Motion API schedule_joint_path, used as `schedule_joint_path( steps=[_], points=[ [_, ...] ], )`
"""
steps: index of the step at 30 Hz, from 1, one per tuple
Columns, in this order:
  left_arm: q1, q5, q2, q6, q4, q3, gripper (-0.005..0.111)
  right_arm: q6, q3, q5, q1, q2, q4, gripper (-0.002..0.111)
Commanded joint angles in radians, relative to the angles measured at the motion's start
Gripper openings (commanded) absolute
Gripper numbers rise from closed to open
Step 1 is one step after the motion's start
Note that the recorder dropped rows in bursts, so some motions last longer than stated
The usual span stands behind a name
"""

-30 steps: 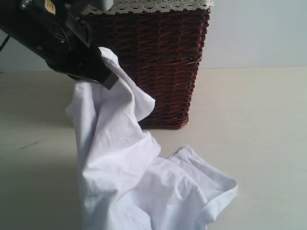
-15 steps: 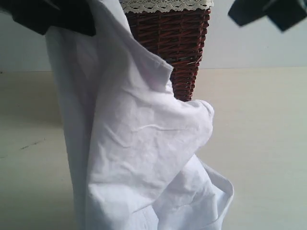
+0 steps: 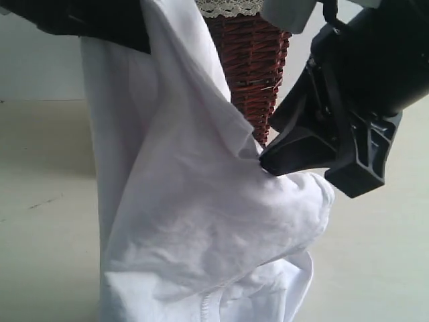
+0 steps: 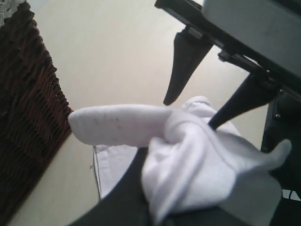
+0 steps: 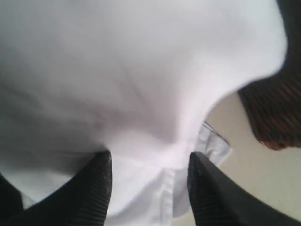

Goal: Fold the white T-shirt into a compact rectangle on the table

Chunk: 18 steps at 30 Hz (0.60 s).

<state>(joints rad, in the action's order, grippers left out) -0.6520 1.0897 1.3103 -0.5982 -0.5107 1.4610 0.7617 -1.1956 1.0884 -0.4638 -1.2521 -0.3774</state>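
Pale cream table [image 3: 375, 268] filled most of the scene, with a dark wicker basket [image 3: 251, 74] standing at the back of it and a plain light wall behind. The white T-shirt [image 3: 201, 221] hung in front of the basket as a long crumpled drape. Its lower part ran out of the exterior view, so I could not tell there whether it touched the table. The left gripper [image 3: 131, 33] was high at the upper edge of that view, with its jaws clamped together on a bunch of the cloth. The right gripper [image 5: 149, 181] had its jaws well apart, one on each side of a fold of the shirt, and nothing was pinched yet. The step in hand seemed to be taking a second hold, so that the shirt could be spread between the two arms. To do this well, the right jaws would need to close on one edge or corner, not on a thick bunch of layers, and deep enough that the cloth would not slip out. The right arm was stretched in from the right side and tilted down, its fingertips at a fold partway up the hanging shirt. The left arm was raised above and carried the weight.
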Motion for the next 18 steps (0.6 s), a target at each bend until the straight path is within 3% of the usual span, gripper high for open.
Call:
schedule_joint_path(
  steps=[1,9,18],
  points=[
    [0.0,-0.036,0.031,-0.008,-0.028,0.007,0.0,0.083,0.003,-0.019,-0.001,0.007,-0.079,0.049],
    [0.0,-0.129,0.04,-0.029,-0.017,0.007,0.0,0.145,0.003,0.042,-0.001,0.033,-0.165,0.049],
    [0.0,-0.144,0.089,-0.029,-0.038,0.007,0.0,0.142,0.001,-0.041,-0.001,0.08,-0.178,0.049]
  ],
)
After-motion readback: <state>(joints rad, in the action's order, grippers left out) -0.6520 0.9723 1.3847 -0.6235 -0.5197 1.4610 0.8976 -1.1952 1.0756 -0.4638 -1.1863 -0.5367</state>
